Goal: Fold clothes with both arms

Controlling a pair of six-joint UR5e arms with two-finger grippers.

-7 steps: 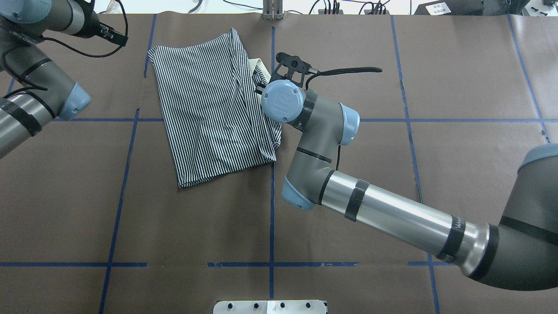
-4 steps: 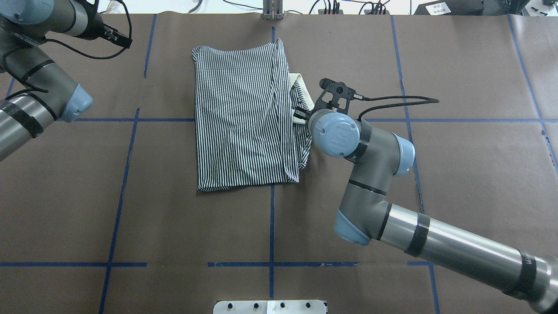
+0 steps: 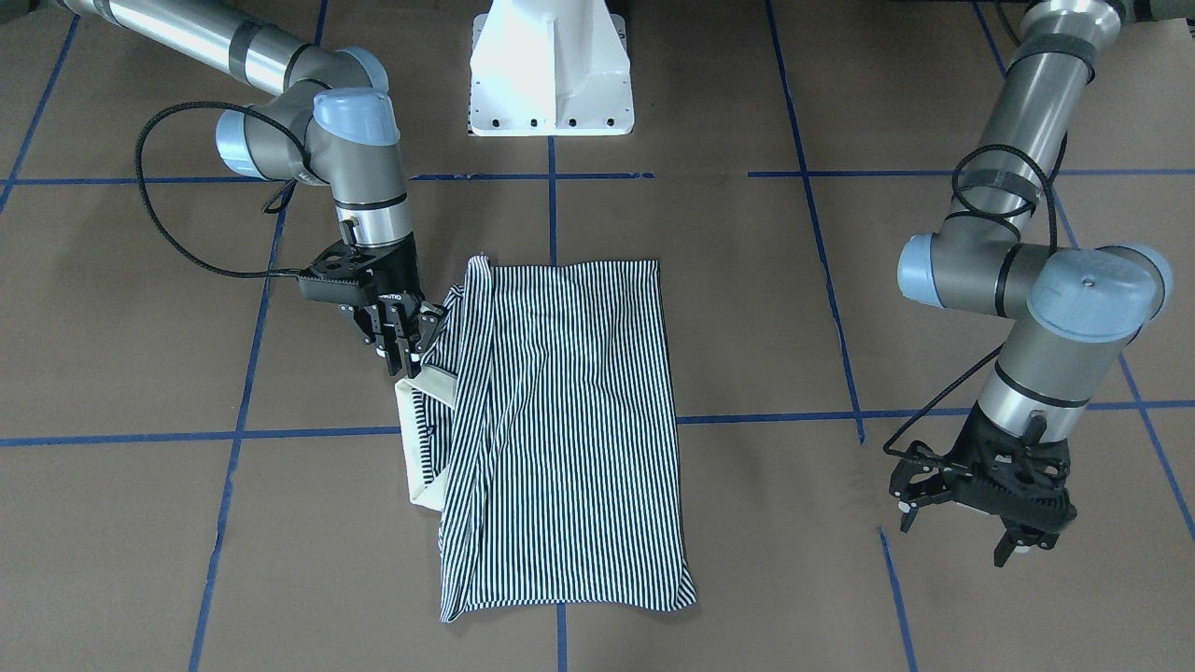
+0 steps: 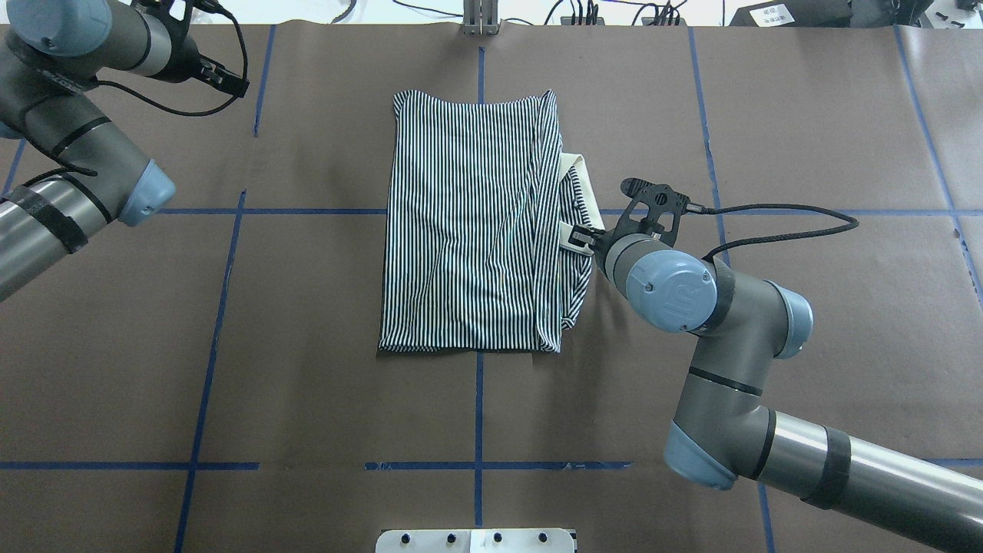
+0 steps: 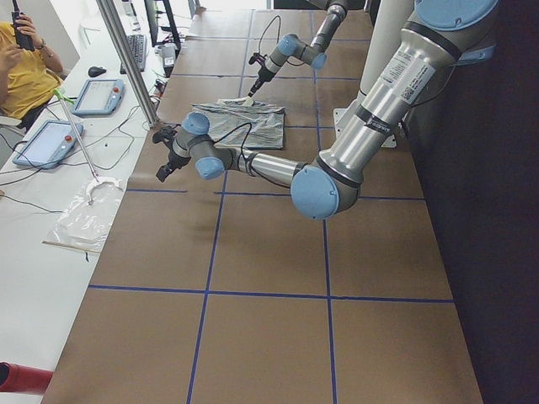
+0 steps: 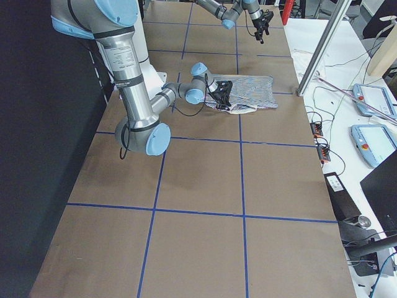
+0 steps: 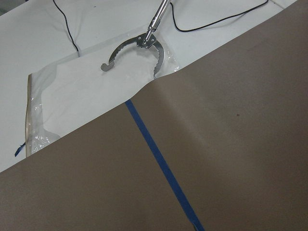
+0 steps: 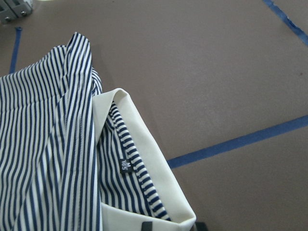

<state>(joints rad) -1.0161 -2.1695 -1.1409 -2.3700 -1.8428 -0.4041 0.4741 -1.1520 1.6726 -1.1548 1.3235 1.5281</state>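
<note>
The right pincer (image 3: pixel 403 359) is starting to open at the cream collar (image 8: pixel 144 144) of the striped shirt (image 3: pixel 560 420), its two dark fingertips (image 8: pixel 144 225) showing at the collar's corner in the wrist view; the rest of the shirt lies flat on the brown table (image 3: pixel 794 579), spreading away from this pincer towards the side where the other arm works; a fold of striped cloth runs just beside the pincer, and the collar sticks out from under that fold (a small dark label (image 8: pixel 125 166) sits inside it, just ahead of the fingertips). The left pincer (image 3: pixel 954 543) is released, its fingers spread apart, pointing down at bare table with nothing between them; the shirt is well apart from it, across a blue tape line (image 3: pixel 836 308). Beyond the left pincer, past the table's edge, its wrist camera shows a metal grabber tool (image 7: pixel 139 48) lying on a clear plastic bag (image 7: pixel 72 96). A white pedestal (image 3: pixel 551 65) stands behind both pincers, between the two arms.
</note>
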